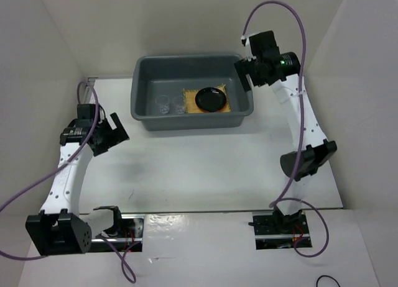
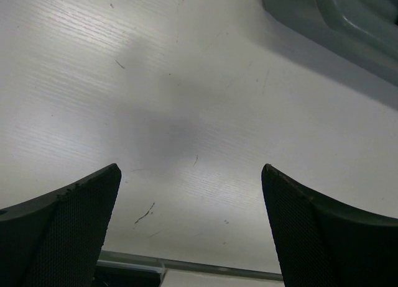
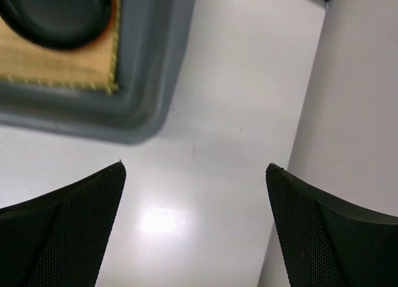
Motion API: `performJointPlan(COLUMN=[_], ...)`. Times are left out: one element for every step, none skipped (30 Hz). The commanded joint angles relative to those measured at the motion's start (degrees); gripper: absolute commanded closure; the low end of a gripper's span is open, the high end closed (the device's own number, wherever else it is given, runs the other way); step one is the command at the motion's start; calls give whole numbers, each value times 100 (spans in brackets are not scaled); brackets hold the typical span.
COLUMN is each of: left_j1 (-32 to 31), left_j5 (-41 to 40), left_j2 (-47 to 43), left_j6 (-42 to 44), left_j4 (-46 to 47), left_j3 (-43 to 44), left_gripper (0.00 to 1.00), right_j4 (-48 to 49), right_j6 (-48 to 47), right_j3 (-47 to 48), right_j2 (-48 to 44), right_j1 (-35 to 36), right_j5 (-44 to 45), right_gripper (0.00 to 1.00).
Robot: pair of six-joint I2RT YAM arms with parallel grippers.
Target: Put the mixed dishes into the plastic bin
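The blue-grey plastic bin stands at the back of the table. Inside it lie the tan woven mat and the glossy black plate on top of it, with two tiny clear cups to their left. An orange rim shows under the black plate in the right wrist view. My left gripper is open and empty over the table, left of the bin. My right gripper is open and empty, raised by the bin's right end. The bin's corner shows in both wrist views.
White walls enclose the table on the left, back and right; the right wall is close to my right gripper. The arm bases sit at the near edge.
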Motion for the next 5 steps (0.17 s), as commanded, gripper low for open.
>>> performJointPlan(left_j1=[-16, -16, -16, -16, -16], left_j5=[80, 132, 193, 194, 281], left_j2=[133, 133, 133, 133, 133], left_j6=[262, 201, 200, 131, 130], left_j4=[380, 528, 608, 679, 784], left_j3=[280, 332, 332, 332, 385], left_gripper=[0, 0, 0, 0, 0], right_j4=[-60, 10, 341, 606, 869], right_j6=[80, 80, 80, 80, 80], right_j3=[-837, -1336, -1680, -2075, -2932], right_j2=[-1289, -1665, -1895, -2167, -2779], right_j1=[-20, -20, -20, -20, 241], right_j5=[483, 562, 676, 955, 1158], right_gripper=[2, 2, 2, 2, 2])
